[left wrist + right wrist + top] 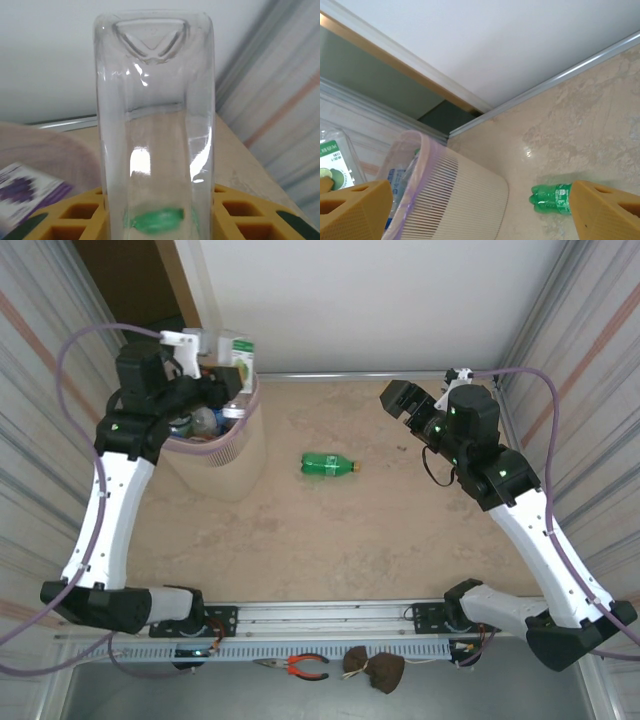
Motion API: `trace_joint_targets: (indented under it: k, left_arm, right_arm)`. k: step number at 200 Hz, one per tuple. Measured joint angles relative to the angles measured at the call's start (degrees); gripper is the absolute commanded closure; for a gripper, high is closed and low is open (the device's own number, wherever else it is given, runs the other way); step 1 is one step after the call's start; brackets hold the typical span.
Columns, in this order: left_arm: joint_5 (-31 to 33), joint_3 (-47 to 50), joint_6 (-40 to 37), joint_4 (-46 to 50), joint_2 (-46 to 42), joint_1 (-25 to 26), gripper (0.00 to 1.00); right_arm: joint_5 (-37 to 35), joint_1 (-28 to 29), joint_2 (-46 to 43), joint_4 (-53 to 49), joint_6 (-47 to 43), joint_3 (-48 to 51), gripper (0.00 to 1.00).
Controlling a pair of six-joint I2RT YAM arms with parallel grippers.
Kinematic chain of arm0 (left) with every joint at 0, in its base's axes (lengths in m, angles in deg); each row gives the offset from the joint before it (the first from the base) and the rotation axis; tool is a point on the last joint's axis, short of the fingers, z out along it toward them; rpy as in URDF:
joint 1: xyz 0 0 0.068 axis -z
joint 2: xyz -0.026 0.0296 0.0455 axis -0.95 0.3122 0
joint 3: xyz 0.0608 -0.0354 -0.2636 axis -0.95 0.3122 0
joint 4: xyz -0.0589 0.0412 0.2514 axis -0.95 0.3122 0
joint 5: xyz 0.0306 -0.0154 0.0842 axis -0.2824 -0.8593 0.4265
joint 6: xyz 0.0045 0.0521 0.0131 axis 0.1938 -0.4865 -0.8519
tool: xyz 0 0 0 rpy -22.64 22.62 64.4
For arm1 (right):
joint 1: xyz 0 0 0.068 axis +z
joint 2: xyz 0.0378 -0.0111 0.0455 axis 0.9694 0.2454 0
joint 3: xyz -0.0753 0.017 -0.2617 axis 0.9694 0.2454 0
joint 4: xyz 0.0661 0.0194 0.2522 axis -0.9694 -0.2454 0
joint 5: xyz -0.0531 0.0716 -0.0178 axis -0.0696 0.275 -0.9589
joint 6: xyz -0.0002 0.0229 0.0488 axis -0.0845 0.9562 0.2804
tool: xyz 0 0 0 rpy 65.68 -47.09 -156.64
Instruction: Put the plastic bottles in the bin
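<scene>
Gripping a clear bottle (155, 125) over the bin (228, 458), left fingers (75, 220); right fingers (355, 210) wide, green bottle (328, 465) well apart.

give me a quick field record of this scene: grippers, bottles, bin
left gripper: shut on a clear plastic bottle, held over the bin
right gripper: open, empty, above the table
bin: tall pale pink translucent wastebasket, far left, bottles inside
on table: one green plastic bottle, lying on its side, right of the bin
</scene>
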Motion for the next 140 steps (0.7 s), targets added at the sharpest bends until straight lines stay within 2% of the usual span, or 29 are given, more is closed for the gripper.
trace_joint_targets:
  k: [35,67,99,140]
  left_arm:
    - [0.07,0.59,2.29,2.84,-0.13,-8.07,0.77]
    - [-0.09,0.55,2.89,4.61,1.84,-12.7,0.79]
    - [-0.13,0.55,2.97,5.31,5.75,-14.86,0.8]
    - [0.98,0.79,2.91,5.6,9.4,-14.97,0.79]
  right_arm:
    - [0.04,-0.09,0.28,0.02,0.02,0.0,0.11]
    - [0.22,-0.11,0.63,0.0,0.02,0.0,0.11]
    - [0.22,-0.11,0.66,0.02,0.02,0.0,0.11]
    - [0.22,-0.11,0.66,0.02,0.04,0.0,0.12]
